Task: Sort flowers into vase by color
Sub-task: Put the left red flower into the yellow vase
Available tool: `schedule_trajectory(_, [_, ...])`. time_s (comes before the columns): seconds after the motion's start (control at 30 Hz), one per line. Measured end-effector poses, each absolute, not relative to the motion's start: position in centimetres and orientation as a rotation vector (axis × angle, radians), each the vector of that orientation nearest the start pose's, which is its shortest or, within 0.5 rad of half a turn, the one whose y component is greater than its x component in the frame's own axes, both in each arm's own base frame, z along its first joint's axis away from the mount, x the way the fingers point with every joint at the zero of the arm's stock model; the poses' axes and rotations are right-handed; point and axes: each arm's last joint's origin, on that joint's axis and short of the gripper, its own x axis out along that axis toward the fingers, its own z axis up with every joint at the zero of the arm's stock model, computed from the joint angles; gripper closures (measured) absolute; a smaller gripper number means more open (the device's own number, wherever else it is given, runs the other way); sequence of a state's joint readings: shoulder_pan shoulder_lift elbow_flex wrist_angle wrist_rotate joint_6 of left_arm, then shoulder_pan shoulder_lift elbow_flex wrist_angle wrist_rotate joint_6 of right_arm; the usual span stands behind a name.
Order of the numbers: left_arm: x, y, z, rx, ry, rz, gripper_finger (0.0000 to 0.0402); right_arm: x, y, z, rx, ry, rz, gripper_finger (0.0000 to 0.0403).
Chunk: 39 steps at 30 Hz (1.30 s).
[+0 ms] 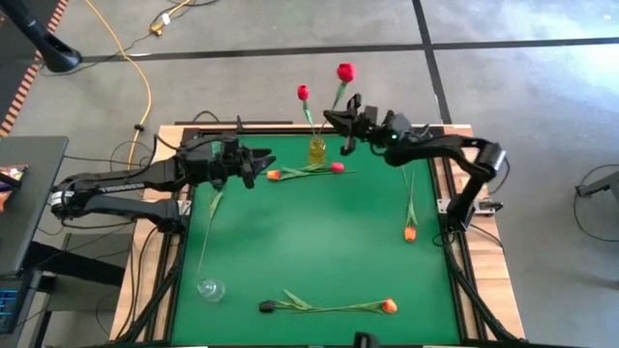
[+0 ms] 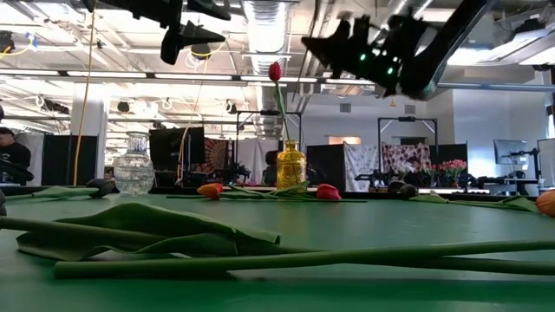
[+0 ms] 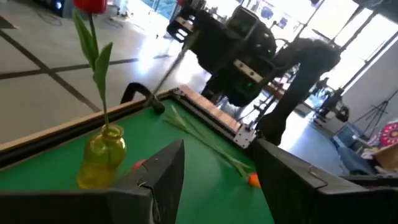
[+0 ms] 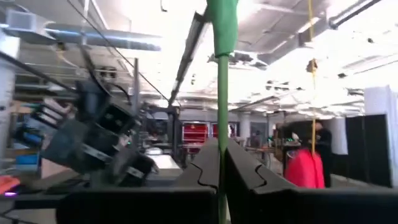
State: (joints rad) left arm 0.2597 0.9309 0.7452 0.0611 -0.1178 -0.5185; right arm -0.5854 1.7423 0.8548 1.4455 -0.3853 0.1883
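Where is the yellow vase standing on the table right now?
In the high view, the yellow vase stands at the table's far edge, between both grippers, holding one red tulip; the right gripper hangs beside it.

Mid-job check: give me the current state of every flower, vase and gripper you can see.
Yellow vase: upright, one red flower standing in it.
Clear vase: upright, empty.
Right gripper: raised beside the yellow vase, fingers shut on a red flower's stem.
Left gripper: open, holding nothing.
Flowers lying on the table: orange, red, orange, orange, dark.
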Motion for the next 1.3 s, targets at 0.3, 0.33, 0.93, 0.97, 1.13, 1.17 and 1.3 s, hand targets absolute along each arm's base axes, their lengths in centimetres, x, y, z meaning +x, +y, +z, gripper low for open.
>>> schedule_trajectory(0.3, [20.2,5.7,31.7,-0.532,0.02,0.401,0.0221,30.4,-19.6,23.3,-0.01,-0.451,-0.217,0.0373])
schedule_trajectory(0.33, [20.2,5.7,31.7,-0.534,0.02,0.401,0.0221,30.5,-19.7,23.3,-0.012,-0.447,-0.224,0.0372])
schedule_trajectory(0.93, [20.2,5.7,31.7,-0.538,0.021,0.401,0.0221,30.8,-20.1,22.2,-0.05,-0.326,-0.309,0.0373])
schedule_trajectory(0.97, [20.2,5.7,31.7,-0.538,0.022,0.401,0.0221,30.8,-20.1,22.2,-0.049,-0.327,-0.317,0.0371])
schedule_trajectory(1.13, [20.2,5.7,31.7,-0.539,0.021,0.4,0.0221,30.9,-20.2,21.7,-0.04,-0.314,-0.322,0.0373])
schedule_trajectory(1.17, [20.2,5.7,31.7,-0.539,0.021,0.4,0.0221,31.0,-20.2,21.4,-0.025,-0.31,-0.321,0.0373])
schedule_trajectory(1.3, [20.2,5.7,31.7,-0.541,0.022,0.4,0.0221,31.4,-20.4,20.0,0.018,-0.291,-0.333,0.037])
